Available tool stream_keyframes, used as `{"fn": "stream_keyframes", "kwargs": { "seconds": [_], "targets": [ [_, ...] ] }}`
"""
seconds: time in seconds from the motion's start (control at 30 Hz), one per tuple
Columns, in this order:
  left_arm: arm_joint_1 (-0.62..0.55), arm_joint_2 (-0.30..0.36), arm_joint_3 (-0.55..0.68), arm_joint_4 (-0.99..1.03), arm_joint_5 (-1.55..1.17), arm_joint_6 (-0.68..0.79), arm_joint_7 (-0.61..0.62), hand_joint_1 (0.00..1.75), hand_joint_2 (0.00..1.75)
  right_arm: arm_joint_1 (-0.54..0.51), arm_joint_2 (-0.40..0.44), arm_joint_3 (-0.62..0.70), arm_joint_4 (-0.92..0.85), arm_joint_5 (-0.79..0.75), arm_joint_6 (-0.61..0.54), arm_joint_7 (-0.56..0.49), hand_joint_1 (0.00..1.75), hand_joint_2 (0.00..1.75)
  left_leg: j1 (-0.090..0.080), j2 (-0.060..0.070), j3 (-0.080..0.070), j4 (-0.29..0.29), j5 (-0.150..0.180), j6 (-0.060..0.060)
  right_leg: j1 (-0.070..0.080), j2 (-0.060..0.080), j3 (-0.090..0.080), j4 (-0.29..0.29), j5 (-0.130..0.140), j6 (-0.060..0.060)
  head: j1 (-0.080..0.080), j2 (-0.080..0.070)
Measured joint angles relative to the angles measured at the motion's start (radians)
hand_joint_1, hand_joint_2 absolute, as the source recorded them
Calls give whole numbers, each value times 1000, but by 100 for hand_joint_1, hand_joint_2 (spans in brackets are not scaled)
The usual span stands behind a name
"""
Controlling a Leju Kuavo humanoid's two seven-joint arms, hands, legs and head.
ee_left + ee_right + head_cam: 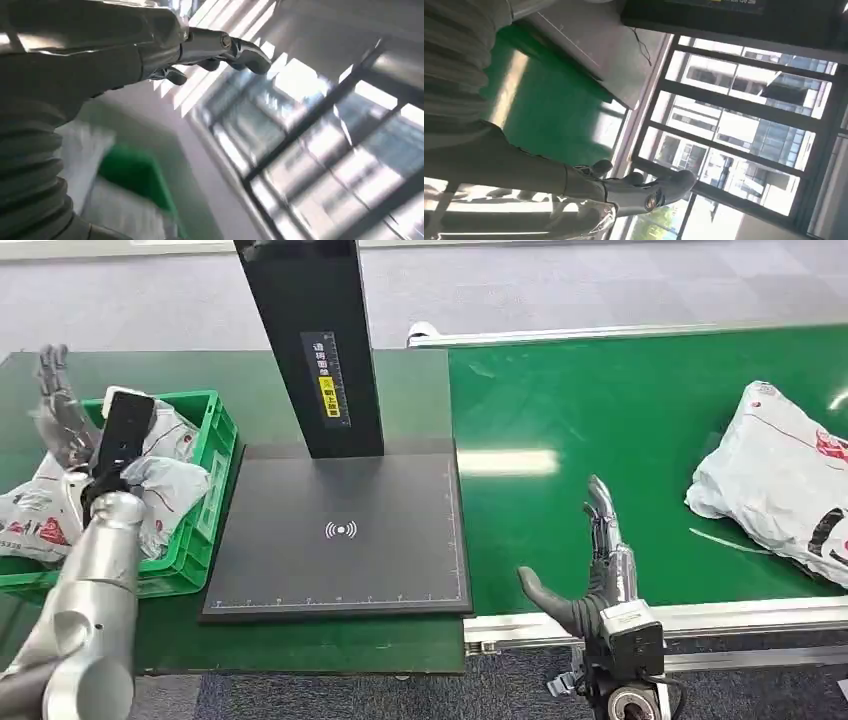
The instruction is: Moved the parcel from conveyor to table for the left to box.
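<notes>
White wireless-wave symbol on the black scanner pad point(340, 530) — yellow post label point(328, 390) characters too small to read

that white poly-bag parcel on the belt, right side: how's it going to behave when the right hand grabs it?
The parcel looks like a crumpled, wrinkled plastic mailer, so it will probably flop and sag rather than hold shape. Its glossy film suggests it may slip in the open right hand. It lies flat on the conveyor, so rolling or tipping seems unlikely. Weight can't be judged.

right hand point(574, 182) fingers point(669, 187) spread, empty | green belt point(549, 115) | windows point(744, 130) beyond
</notes>
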Motion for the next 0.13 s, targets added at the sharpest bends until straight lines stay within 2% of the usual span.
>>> {"fn": "stream_keyframes", "kwargs": {
  "seconds": [0.03,0.13],
  "targets": [
    [45,-21,-38,-55,133,-78,-6,0,175,2,0,-2,0,2,2,0,0,175,0,0,0,0,0,0,0,0,0,0,0,0,0,0],
    [170,-58,-146,-178,331,-181,-32,0,175,3,0,-3,0,8,13,0,0,175,-1,0,-1,0,-1,0,-1,0,0,0,0,0,0,0]
  ]
}}
